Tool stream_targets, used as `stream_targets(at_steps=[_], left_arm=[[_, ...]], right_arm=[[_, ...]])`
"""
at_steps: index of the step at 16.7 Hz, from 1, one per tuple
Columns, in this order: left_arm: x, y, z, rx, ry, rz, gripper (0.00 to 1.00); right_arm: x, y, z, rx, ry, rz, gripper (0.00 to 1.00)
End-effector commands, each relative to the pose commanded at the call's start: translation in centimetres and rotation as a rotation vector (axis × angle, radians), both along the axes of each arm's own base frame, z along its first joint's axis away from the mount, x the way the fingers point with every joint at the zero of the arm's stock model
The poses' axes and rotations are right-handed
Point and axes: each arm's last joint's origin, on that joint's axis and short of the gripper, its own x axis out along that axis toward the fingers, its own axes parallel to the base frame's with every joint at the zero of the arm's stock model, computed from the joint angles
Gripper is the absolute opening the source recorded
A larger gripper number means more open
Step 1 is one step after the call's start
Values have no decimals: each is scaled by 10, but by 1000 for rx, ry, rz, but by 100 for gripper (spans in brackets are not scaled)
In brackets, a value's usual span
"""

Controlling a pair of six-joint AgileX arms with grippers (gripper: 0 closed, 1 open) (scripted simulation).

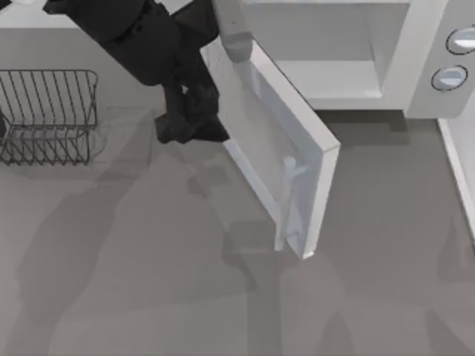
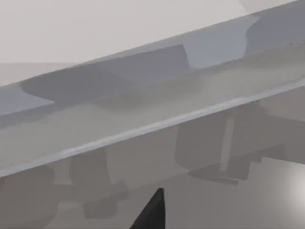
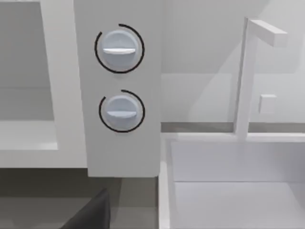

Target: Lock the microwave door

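White panel, top view: the microwave door [image 1: 278, 159] stands half open, just beside the left pincer [image 1: 189, 122], which sits against its outer face; whether the pincer is apart or together I cannot tell.
Risk: pushing this near the hinge could make the pincer slide along the door without latching it.
Left wrist view: door surface close ahead.
Right wrist view: two dials [image 3: 119, 47] ahead; right arm parked.
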Motion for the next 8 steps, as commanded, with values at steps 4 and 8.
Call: stream_targets(at_steps=[4,8], left_arm=[[0,0,0,0,0,0,17],[0,0,0,0,0,0,0]], right_arm=[[0,0,0,0,0,0,100],[0,0,0,0,0,0,100]])
